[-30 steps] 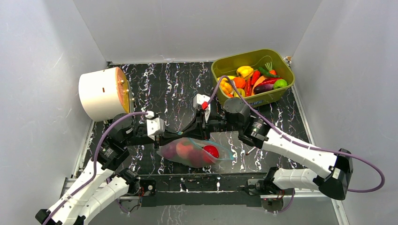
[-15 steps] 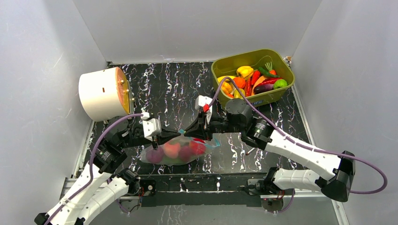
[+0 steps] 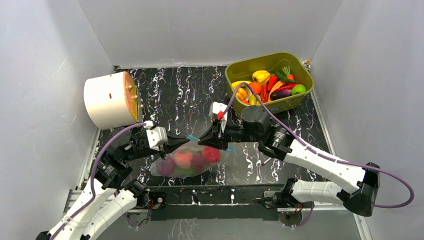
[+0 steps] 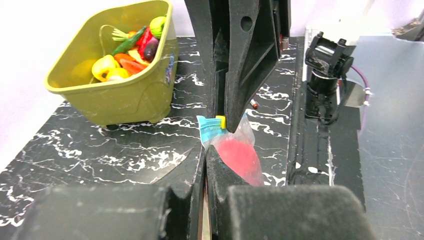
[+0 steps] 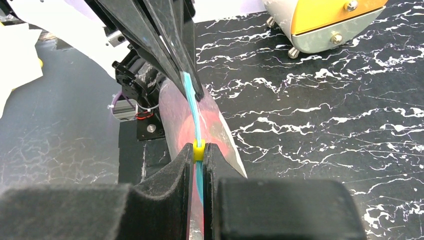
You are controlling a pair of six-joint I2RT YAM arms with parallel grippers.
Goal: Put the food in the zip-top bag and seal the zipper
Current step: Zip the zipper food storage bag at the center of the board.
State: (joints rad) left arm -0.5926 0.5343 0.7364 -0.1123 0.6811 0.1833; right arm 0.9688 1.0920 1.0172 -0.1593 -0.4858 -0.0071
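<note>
Black marbled table below. The zip-top bag is strung between my arms, food already inside. My left end effector is clamped tight on one end of the zipper, my right end effector on its yellow slider. Probably only finishing the seal remains.

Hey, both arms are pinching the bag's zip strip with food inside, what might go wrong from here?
The thin zipper could slip from the left gripper or right gripper, dropping the bag and its food. The right gripper's pinch at the yellow slider might slide off it, leaving the seal part open.
</note>
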